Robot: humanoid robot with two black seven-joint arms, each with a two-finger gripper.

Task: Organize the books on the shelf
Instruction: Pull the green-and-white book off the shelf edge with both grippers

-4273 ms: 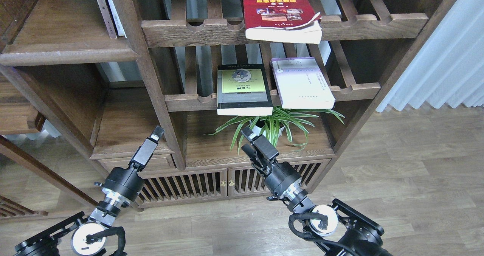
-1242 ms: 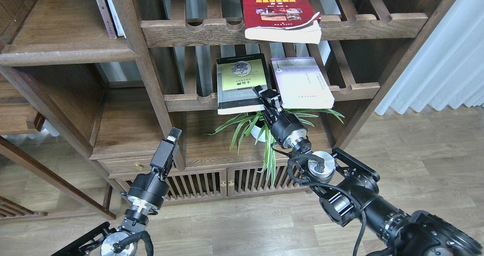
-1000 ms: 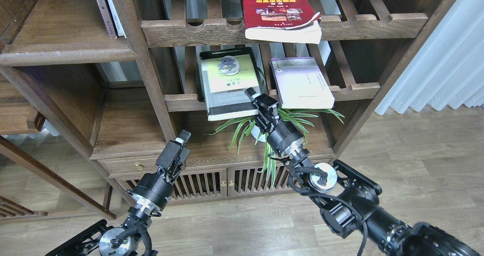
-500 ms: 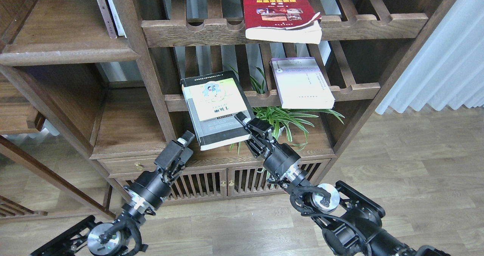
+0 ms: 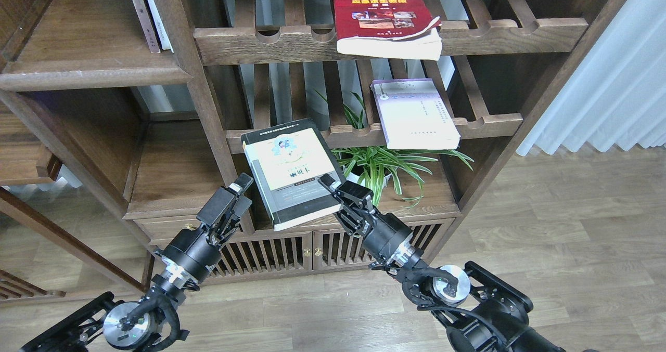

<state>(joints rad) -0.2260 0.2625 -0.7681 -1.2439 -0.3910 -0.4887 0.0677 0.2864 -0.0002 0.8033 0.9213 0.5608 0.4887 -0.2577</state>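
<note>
My right gripper [image 5: 331, 185] is shut on the right edge of the black-edged book with the yellow-green cover [image 5: 291, 172] and holds it in the air, tilted, in front of the bookcase. My left gripper [image 5: 240, 187] is just left of that book; it is open, but I cannot tell whether it touches it. The pale lavender-white book [image 5: 414, 114] leans on the middle slatted rack. The thick red book [image 5: 386, 20] lies on the upper slatted rack. The solid dark wood shelf [image 5: 88, 55] is at upper left.
Two thin upright books [image 5: 148, 14] stand at the right end of the solid shelf. A potted spider plant [image 5: 380, 165] sits on the low board behind my right gripper. A thick wooden post [image 5: 200, 92] separates the sections. A white curtain [image 5: 609, 92] hangs at right.
</note>
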